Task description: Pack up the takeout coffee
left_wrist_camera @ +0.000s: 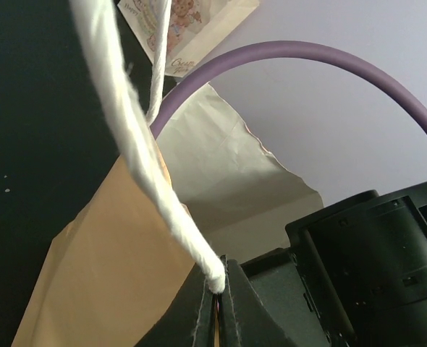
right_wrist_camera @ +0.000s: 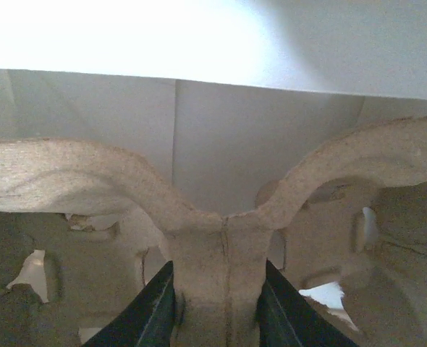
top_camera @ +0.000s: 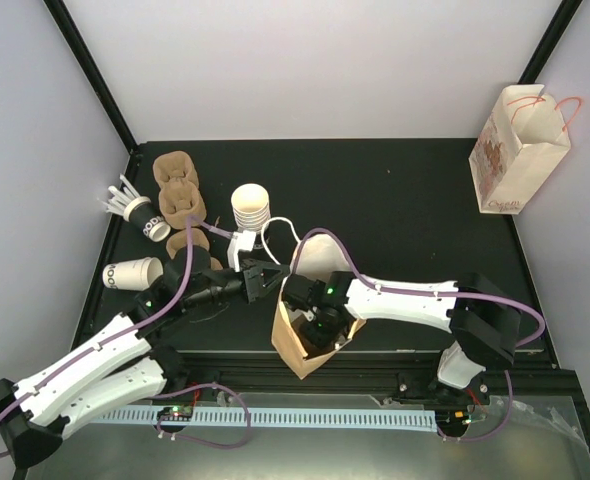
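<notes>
A: Entry one, left tool?

B: Closed on the white rope handle of the brown bag. The rope end is pinched between the fingertips. The bag stands with its mouth open at the near middle of the worktop.

A: Entry two, right tool?

B: Down inside the bag. Its fingers press on either side of the central post of a pulp carrier, gripping it. The carrier's arms spread left and right above the fingers, with the bag's pale walls behind.

A: Entry three, the coffee?

B: The near cup lies on its side at the left edge, mouth toward the bag. The far cup, dark-banded, lies on its side just behind it. Both are apart from the bag, with the left arm between. A stack of nested cups stands upright just behind the left tool.

A: Entry four, other stock?

B: Spare carriers are stacked at the far left, touching the far cup's end of the row. A printed bag stands at the far right corner, well apart from the rest.
</notes>
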Robot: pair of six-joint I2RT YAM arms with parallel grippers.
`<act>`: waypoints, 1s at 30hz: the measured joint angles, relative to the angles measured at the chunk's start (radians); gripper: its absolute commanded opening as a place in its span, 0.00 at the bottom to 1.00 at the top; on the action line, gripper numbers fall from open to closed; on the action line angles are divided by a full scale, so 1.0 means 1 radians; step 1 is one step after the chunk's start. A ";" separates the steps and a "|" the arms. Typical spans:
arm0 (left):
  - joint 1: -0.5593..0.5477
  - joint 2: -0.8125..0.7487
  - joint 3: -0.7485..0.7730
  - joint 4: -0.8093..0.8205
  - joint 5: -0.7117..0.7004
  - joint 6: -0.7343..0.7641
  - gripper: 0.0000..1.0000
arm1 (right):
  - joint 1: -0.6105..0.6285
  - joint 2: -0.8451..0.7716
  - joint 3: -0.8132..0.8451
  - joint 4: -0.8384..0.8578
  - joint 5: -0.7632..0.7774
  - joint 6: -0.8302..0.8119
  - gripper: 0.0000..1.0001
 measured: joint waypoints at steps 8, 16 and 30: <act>0.000 -0.019 0.000 -0.023 0.000 0.026 0.02 | 0.000 0.031 -0.051 0.076 -0.001 0.019 0.73; 0.000 -0.020 0.001 -0.027 0.000 0.034 0.02 | 0.000 0.064 -0.055 0.102 0.003 0.008 1.00; 0.000 -0.030 0.014 -0.048 -0.009 0.058 0.03 | 0.000 0.055 -0.050 0.092 0.027 0.000 1.00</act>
